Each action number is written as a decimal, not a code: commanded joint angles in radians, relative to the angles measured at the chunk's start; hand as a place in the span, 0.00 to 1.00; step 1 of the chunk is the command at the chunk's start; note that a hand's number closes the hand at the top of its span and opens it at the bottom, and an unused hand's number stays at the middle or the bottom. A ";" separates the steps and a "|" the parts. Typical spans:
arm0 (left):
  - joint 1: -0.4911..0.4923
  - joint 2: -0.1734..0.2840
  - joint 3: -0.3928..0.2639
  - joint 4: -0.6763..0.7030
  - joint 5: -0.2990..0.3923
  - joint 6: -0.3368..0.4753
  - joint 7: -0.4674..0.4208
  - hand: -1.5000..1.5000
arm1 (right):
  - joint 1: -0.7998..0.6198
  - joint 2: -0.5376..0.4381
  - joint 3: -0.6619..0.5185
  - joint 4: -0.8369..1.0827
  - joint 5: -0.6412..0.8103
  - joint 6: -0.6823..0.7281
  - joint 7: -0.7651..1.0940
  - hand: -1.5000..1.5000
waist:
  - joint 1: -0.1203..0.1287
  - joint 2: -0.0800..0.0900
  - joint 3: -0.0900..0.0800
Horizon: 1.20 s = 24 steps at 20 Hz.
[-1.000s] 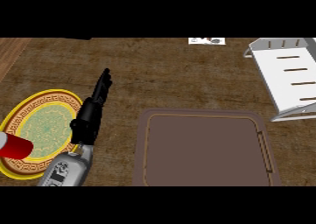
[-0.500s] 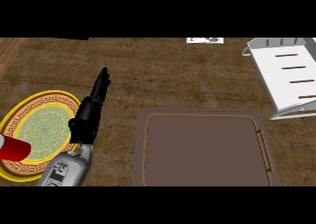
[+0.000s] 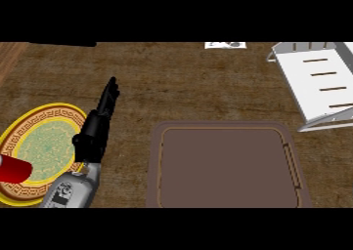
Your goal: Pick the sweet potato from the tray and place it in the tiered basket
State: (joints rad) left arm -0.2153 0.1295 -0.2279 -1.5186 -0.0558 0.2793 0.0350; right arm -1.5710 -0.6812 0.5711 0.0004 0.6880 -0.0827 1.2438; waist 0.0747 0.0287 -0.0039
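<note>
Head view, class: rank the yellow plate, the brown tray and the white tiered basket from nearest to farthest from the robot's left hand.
Measured from the left hand:
1. Yellow plate, just beside it on the left.
2. Brown tray, to its right, in the lower middle.
3. White tiered basket, far off at the upper right.

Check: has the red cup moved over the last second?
No. The red cup has stayed in place, and still overhangs the left rim of the plate.
</note>
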 commanded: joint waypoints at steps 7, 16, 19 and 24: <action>0.028 0.012 0.023 0.010 0.009 -0.002 -0.014 0.50 | 0.054 -0.039 -0.087 0.000 -0.083 -0.258 0.243 0.00 | -0.021 -0.008 0.003; 0.025 0.002 0.016 -0.005 0.006 0.001 0.004 0.50 | 0.026 -0.038 -0.048 0.000 -0.042 -0.540 0.242 0.00 | -0.028 -0.019 0.000; 0.044 0.013 0.024 -0.008 0.002 0.005 -0.007 0.50 | -0.005 -0.093 -0.024 0.000 -0.017 -0.559 0.242 0.00 | -0.042 -0.029 -0.004; 0.051 0.007 0.033 0.000 0.001 0.022 0.008 0.50 | -0.014 -0.129 -0.024 0.000 -0.018 -0.624 0.242 0.00 | -0.083 -0.048 -0.005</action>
State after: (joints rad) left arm -0.1691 0.1385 -0.2015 -1.5227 -0.0555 0.2932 0.0388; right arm -1.5621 -0.8024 0.5382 0.0005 0.6600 -0.5236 1.2160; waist 0.0142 -0.0085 -0.0079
